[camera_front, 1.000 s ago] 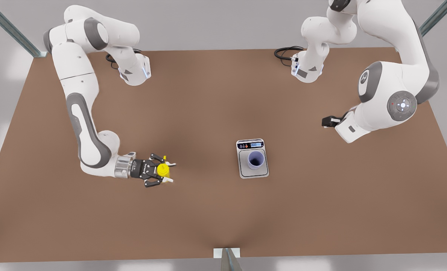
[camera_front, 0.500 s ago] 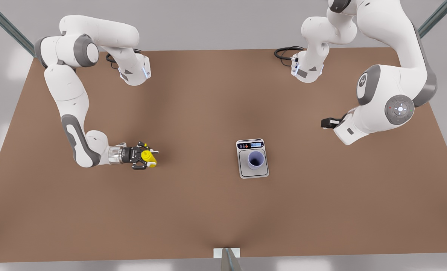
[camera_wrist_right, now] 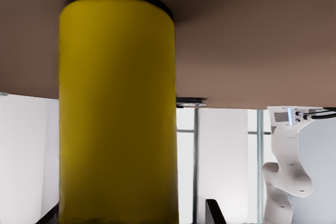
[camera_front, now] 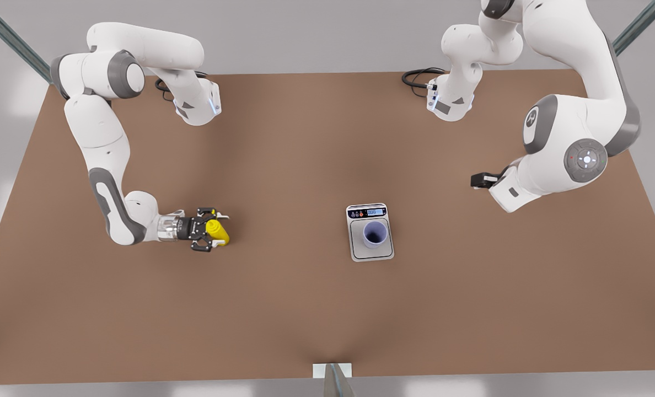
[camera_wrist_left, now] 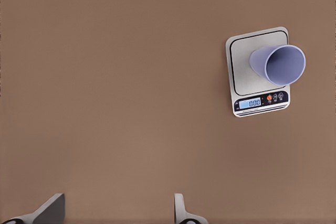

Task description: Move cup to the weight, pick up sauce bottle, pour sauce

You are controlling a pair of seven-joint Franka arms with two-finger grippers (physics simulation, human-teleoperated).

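On the front view's left, the right gripper (camera_front: pixel 213 235) sits at table height with the sauce bottle (camera_front: pixel 217 232) between its jaws. Compared with a second ago the arm has pulled back toward its base and dropped, and the fingers have opened away from the yellow body; over the last half second the arm stayed still but the fingers spread, letting the bottle go. Right wrist view has the sauce bottle (camera_wrist_right: pixel 116 111) large and left of centre, close to the camera, standing on the brown table (camera_front: pixel 283 309). I judge the bottle set back down and released. Cup (camera_front: pixel 375 234) already stands upright on the weight (camera_front: pixel 358 248) mid-table, well apart from the bottle, so the first step reads as done and backing the gripper away from the bottle comes next. Left gripper (camera_wrist_left: pixel 113 212) hangs high over the table at the front view's right, waiting, fingers spread wide and holding nothing; its wrist view looks down on the cup (camera_wrist_left: pixel 278 64) and the weight (camera_wrist_left: pixel 239 77).
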